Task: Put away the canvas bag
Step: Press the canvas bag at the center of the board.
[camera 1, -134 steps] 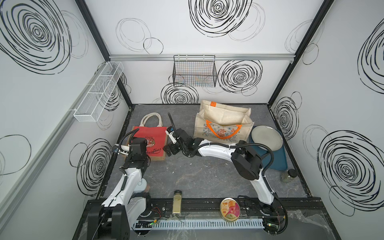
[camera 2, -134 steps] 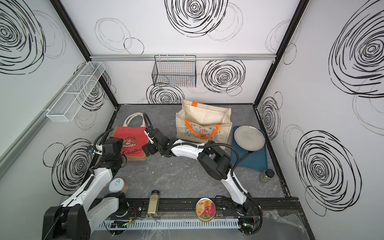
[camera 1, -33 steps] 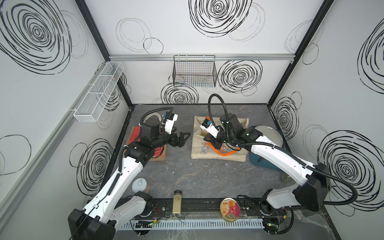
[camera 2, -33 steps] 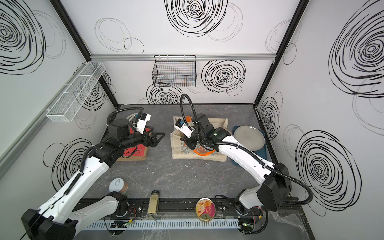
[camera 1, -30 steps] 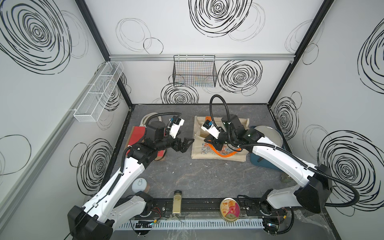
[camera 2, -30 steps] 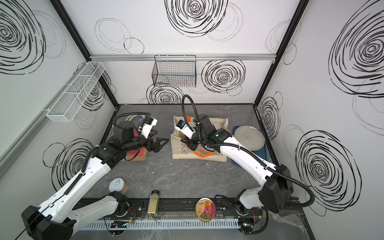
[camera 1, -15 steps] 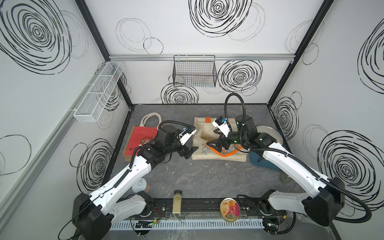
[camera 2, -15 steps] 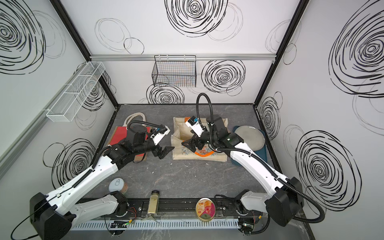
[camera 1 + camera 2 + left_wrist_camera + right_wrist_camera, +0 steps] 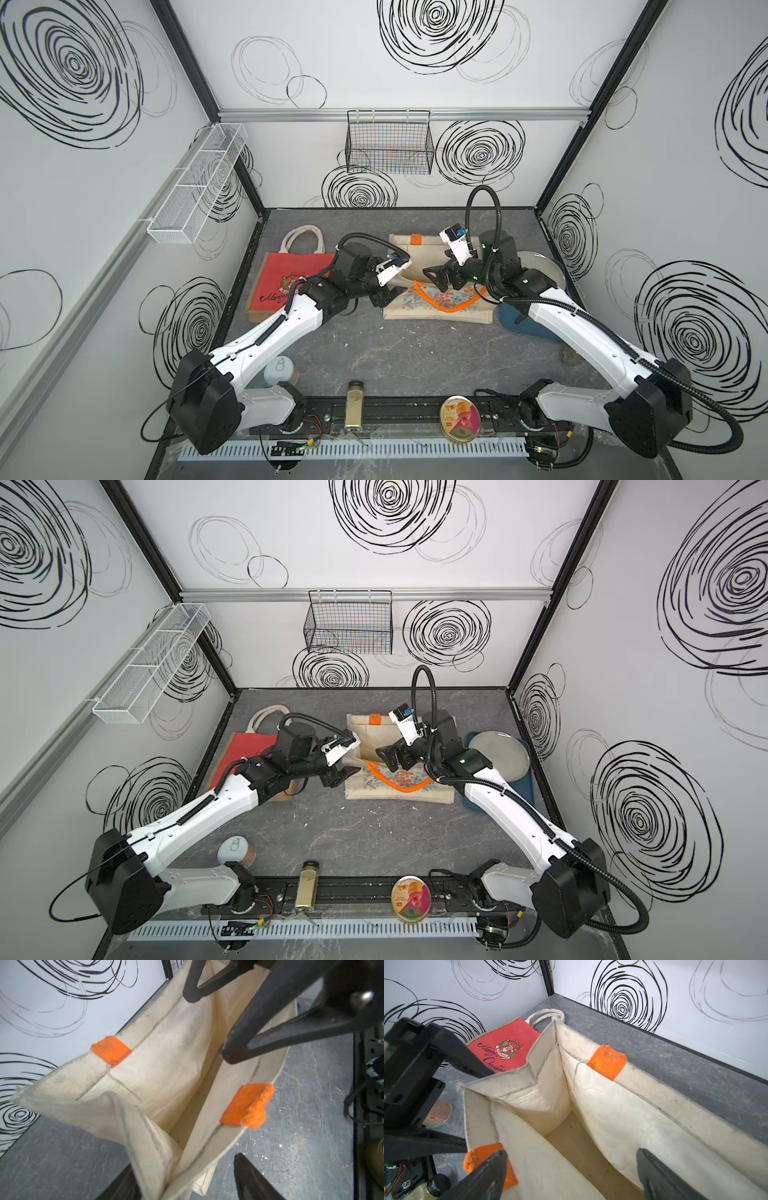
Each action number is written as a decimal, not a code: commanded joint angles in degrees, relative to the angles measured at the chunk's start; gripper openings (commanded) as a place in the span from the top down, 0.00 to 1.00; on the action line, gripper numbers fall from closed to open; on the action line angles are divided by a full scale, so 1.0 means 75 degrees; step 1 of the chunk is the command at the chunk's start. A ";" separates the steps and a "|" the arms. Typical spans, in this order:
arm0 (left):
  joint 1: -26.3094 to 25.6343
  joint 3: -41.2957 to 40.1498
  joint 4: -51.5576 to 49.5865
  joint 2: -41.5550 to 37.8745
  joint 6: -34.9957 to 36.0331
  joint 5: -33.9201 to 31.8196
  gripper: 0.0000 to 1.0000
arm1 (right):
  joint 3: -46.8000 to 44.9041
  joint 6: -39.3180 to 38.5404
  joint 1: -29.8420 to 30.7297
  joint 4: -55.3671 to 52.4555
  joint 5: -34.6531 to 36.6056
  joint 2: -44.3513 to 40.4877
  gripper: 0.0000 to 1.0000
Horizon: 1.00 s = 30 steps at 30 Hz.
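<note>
The canvas bag [image 9: 440, 305] [image 9: 399, 789] is cream with a floral print and orange handles, and it sits mid-table with its mouth gaping. My left gripper [image 9: 390, 292] [image 9: 341, 776] [image 9: 187, 1184] is at the bag's left end. Its jaws stand apart astride the folded side panel [image 9: 149, 1142], and the right-hand finger is clear of the cloth. My right gripper [image 9: 441, 279] [image 9: 390, 757] [image 9: 571, 1176] hovers open over the mouth [image 9: 591, 1147]. One of its fingers is by an orange handle patch [image 9: 475, 1157], and it holds nothing.
A red Christmas bag [image 9: 286, 282] [image 9: 506, 1049] lies flat to the left. A black wire basket [image 9: 388, 145] hangs on the back wall, and a white wire shelf [image 9: 195, 187] hangs on the left wall. Right of the bag, a grey frying pan rests on a blue tray [image 9: 523, 324]. A jar [image 9: 354, 405], a tin [image 9: 460, 417] and a can [image 9: 279, 371] lie near the front.
My left arm has swung right from the red bag to the cream bag's left end, and its jaws have narrowed. My right gripper has drawn back to the right.
</note>
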 commanded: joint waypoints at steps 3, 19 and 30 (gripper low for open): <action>0.0004 0.0414 0.0231 0.0263 0.0260 0.0435 0.36 | -0.0130 0.0208 -0.0179 0.0499 0.0257 -0.0154 0.00; -0.0108 0.0544 -0.0165 0.0087 0.0106 0.0639 0.97 | -0.0033 -0.0307 -0.0165 0.0423 -0.1593 -0.0206 0.01; 0.0127 0.0560 -0.0599 0.0142 -0.0219 0.1187 1.00 | -0.0604 -0.1443 0.0870 0.0013 -0.0011 -0.0210 0.21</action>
